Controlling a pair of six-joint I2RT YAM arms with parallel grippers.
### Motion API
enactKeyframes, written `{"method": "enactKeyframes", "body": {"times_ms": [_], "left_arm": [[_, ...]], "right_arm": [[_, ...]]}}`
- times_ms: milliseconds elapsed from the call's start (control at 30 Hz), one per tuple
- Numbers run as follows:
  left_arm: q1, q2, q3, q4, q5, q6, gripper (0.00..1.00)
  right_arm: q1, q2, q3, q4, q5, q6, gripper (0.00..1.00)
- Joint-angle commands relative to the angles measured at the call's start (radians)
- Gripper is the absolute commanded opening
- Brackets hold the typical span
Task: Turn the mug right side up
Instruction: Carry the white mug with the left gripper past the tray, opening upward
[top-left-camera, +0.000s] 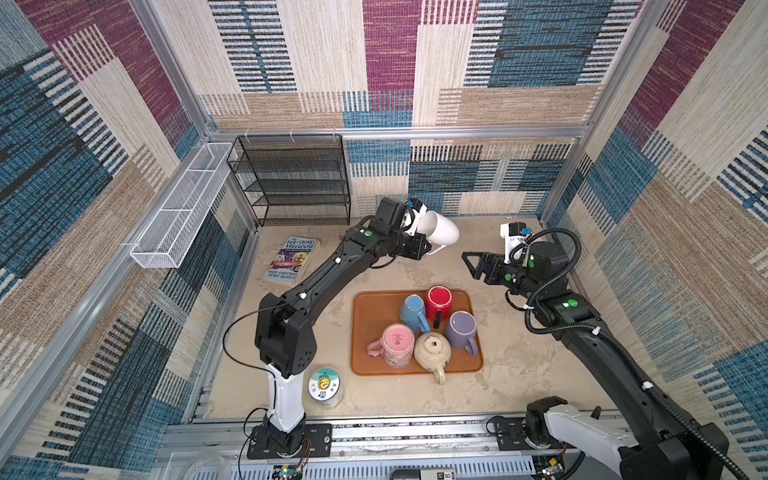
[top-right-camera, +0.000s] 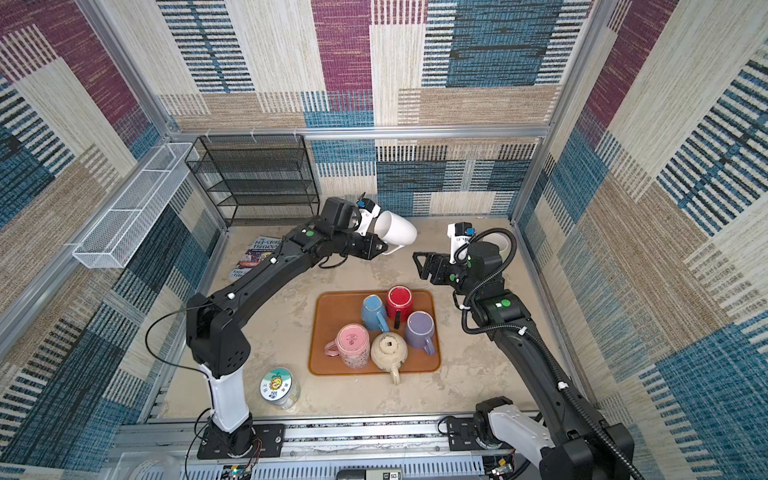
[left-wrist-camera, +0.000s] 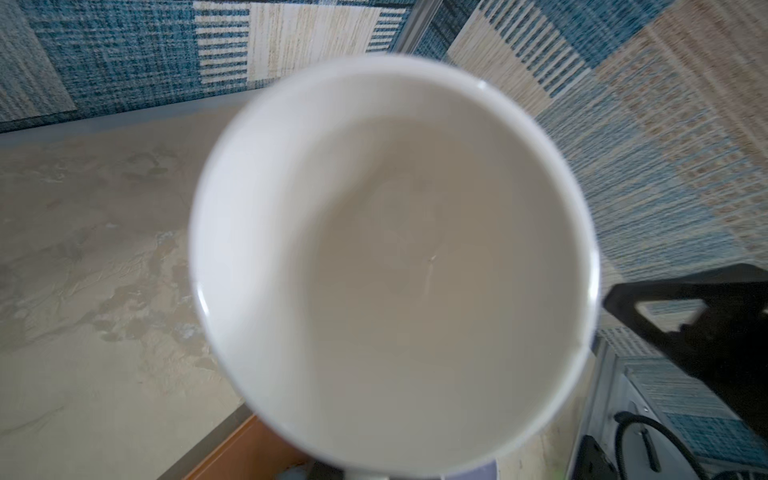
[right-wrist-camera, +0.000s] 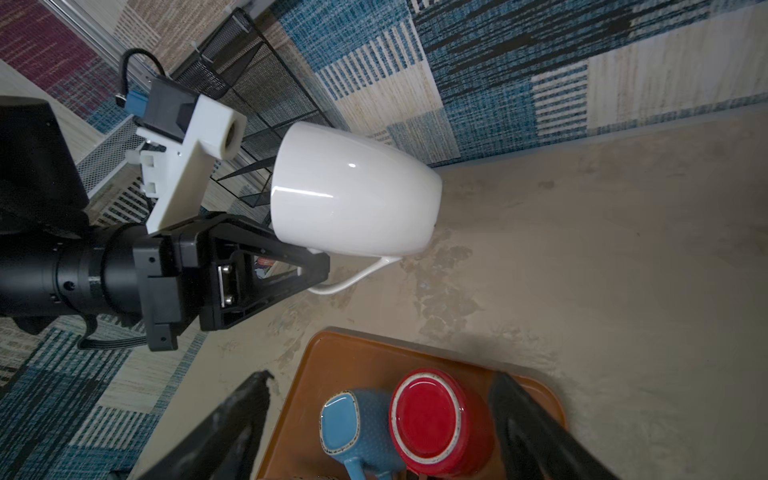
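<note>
A white mug hangs on its side above the back of the table. My left gripper is shut on its thin handle, which points downward. The mug's mouth faces the left wrist camera and hides the jaws there. My right gripper stands open to the right of the mug, apart from it, with nothing between its fingers. One of those fingers shows beside the mug's rim in the left wrist view.
An orange tray holds several upturned mugs, among them blue and red. A book lies at back left by a black mesh shelf. A white wire basket hangs on the left wall. A lidded jar stands in front.
</note>
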Motion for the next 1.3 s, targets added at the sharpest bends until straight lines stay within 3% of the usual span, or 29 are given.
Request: {"method": "enactKeyframes", "body": {"times_ms": [0, 200, 500, 833, 1200, 1267], "left_arm": [[-0.011, 0.065, 0.122, -0.165, -0.109, 0.089, 0.00], [-0.061, 0.235, 0.360, -0.361, -0.280, 0.172, 0.00], [-0.091, 0.357, 0.416, -0.412, -0.452, 0.228, 0.00], [-0.109, 0.441, 0.462, -0.448, -0.532, 0.273, 0.00], [-0.112, 0.476, 0.470, -0.467, -0.537, 0.283, 0.00], [-0.111, 0.480, 0.475, -0.470, -0.533, 0.283, 0.04]], "right_arm": [[0.001, -0.007, 0.012, -0.063, 0.064, -0.036, 0.86], [0.002, -0.013, 0.013, -0.086, 0.071, -0.063, 0.87], [0.003, -0.020, -0.004, -0.096, 0.073, -0.084, 0.88], [0.001, -0.008, -0.016, -0.085, 0.059, -0.087, 0.88], [0.001, -0.002, -0.023, -0.080, 0.053, -0.090, 0.88], [0.001, -0.003, -0.025, -0.079, 0.053, -0.090, 0.88]]}}
